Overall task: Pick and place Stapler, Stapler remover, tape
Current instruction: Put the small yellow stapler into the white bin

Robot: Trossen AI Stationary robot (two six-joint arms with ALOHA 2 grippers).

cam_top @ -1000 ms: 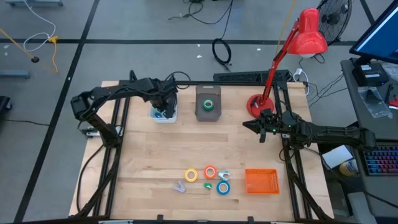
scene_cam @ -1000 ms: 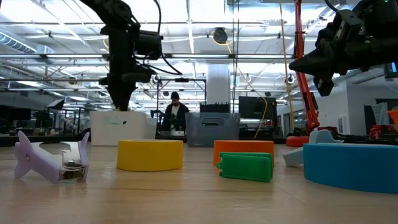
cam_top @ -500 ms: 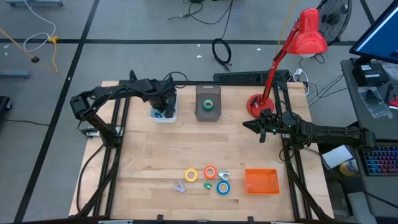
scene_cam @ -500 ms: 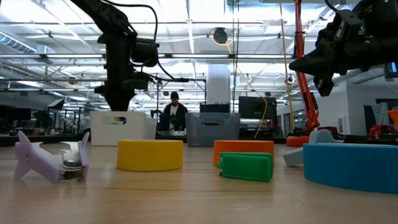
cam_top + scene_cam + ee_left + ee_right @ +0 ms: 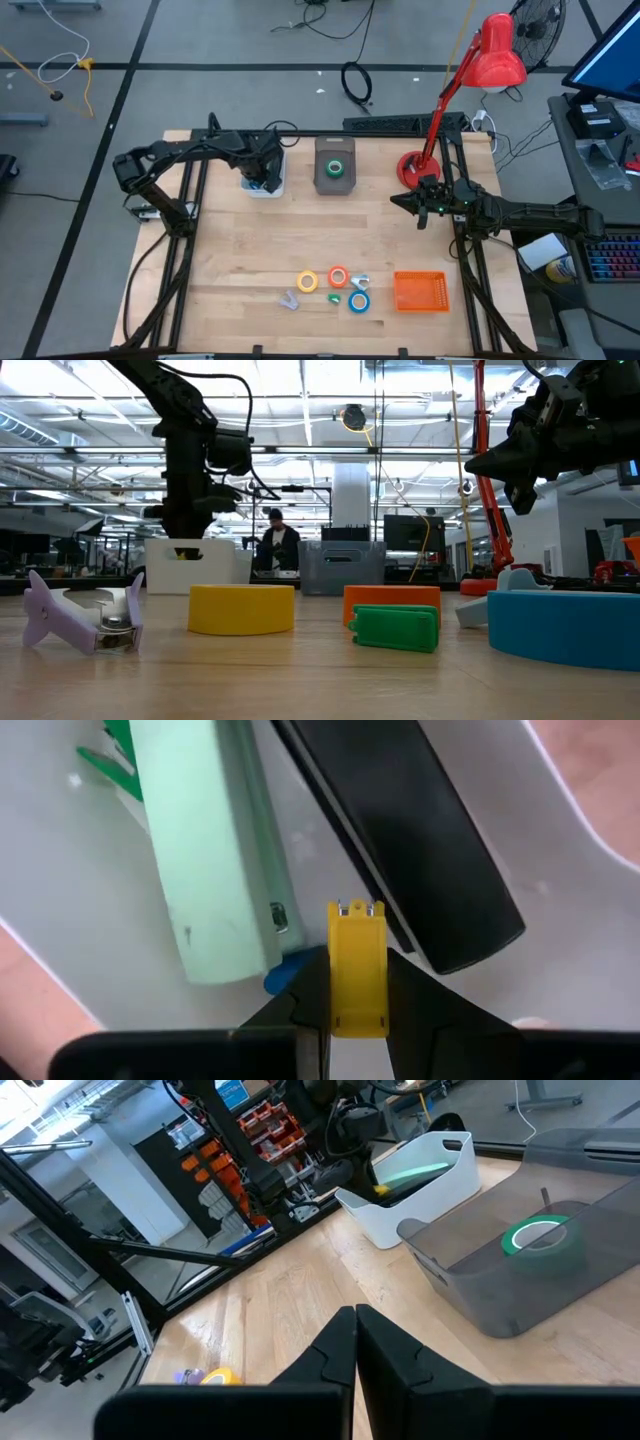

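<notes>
Left gripper (image 5: 357,1005) pinches yellow stapler remover (image 5: 357,965).

Grey floor (image 5: 200,40), red desk lamp (image 5: 497,50), ceiling lights (image 5: 330,400).

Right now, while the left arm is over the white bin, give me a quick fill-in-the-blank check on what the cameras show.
1. The left gripper is shut on a small ____ stapler above the white bin.
2. The grey bin holds a ____ tape roll.
3. The right gripper is ____ and holds nothing.
4. The orange basket sits at the table's near edge on the ____ arm's side.

Missing words: yellow; green; shut; right
</notes>
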